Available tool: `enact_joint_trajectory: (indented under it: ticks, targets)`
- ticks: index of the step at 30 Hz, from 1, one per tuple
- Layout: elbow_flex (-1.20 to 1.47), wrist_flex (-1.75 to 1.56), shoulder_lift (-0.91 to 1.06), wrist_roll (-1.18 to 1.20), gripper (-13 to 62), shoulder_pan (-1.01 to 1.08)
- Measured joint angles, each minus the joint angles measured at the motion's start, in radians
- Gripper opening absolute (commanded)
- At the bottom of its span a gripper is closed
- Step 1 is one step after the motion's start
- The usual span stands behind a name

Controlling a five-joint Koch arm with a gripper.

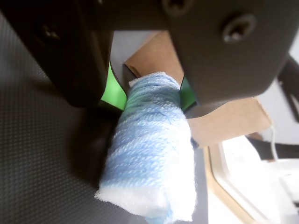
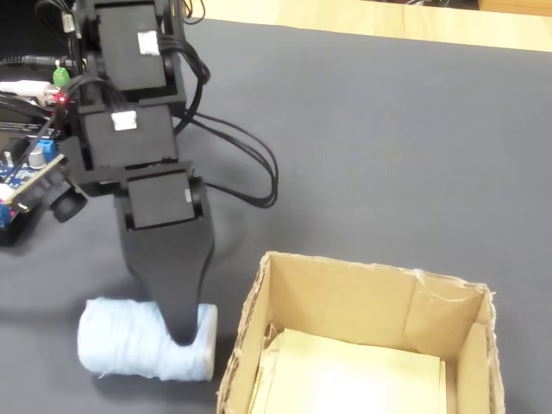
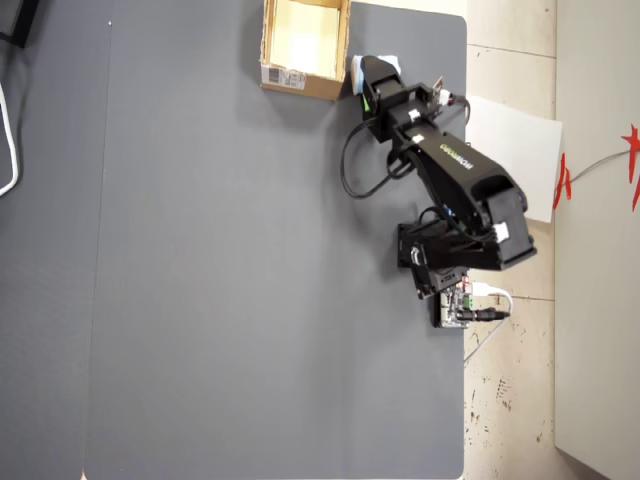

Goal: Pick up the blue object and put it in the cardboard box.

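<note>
Dark grey mat [image 2: 414, 147] covers the table. On it stands the open cardboard box [image 2: 362, 297]; just left of it in the fixed view lies the blue object [image 2: 129, 345], clamped between the gripper [image 1: 149, 91] jaws.

The arm [image 3: 455, 175] reaches out low across the table — gripper [image 2: 183, 332] pointing down, jaws clamped on the blue object [image 1: 152, 154].
</note>
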Motion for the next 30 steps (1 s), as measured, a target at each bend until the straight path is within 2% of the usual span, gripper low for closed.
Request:
enact_joint_trajectory:
  ticks: [7,18,24,30]
  targets:
    - [0.058,-0.103,0.037,0.029,15.4,0.02]
    - [0.098,-0.144,0.272,0.04,15.4,-0.009]
    - [0.1,-0.198,0.353,0.046,15.4,-0.092]
    - [0.043,-0.207,0.353,0.049,15.4,-0.21]
